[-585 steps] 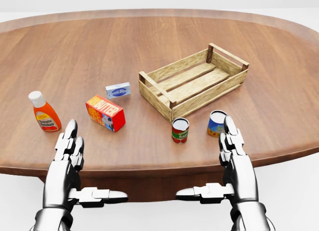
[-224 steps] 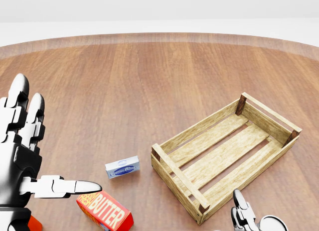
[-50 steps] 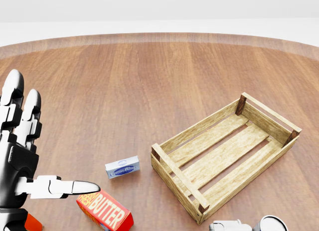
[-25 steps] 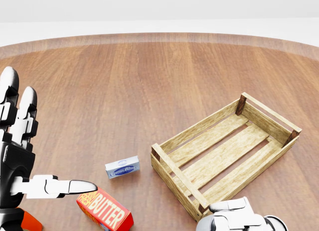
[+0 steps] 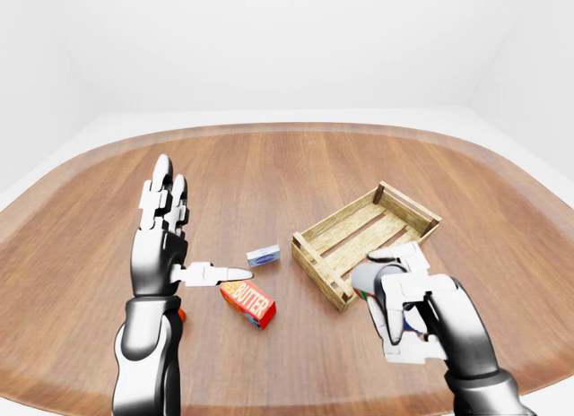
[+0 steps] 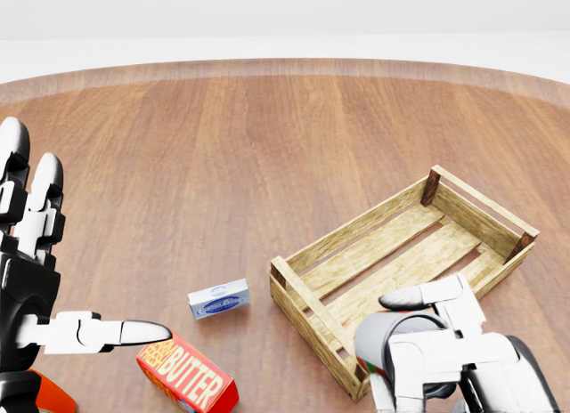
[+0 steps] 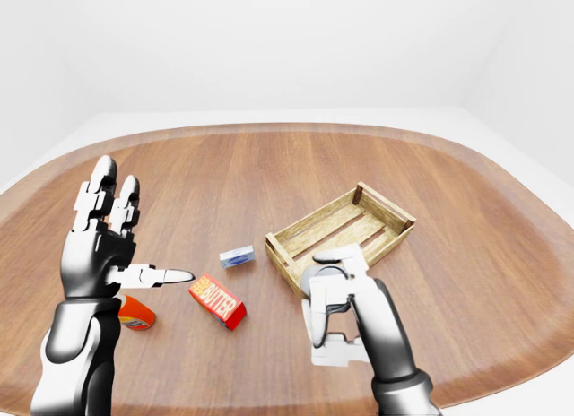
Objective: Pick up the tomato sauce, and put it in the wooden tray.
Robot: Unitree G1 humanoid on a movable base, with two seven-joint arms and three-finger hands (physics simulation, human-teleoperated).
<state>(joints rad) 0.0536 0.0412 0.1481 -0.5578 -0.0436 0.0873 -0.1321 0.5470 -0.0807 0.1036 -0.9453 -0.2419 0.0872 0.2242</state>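
Observation:
The tomato sauce can [image 6: 379, 335], with its grey lid and a strip of red and green label showing, is held off the table at the lower right of the head view. My right hand [image 6: 405, 342] is shut on it, fingers wrapped around its side. The can hangs just beside the near corner of the wooden tray [image 6: 313, 303], which lies slanted on the table with nothing in it. At the left edge, my left hand [image 6: 53, 271] is raised and open, fingers up and thumb pointing right, holding nothing.
A red butter box [image 6: 189, 377] and a small blue-white box [image 6: 218, 299] lie left of the tray. A ketchup bottle [image 7: 136, 314] sits under my left hand. A blue can [image 5: 414, 321] stands behind my right hand. The round wooden table [image 6: 223, 146] stretches beyond.
My right hand has risen from the bottom edge of the head view, lifting the can up beside the tray's near corner. The left hand drifted slightly left.

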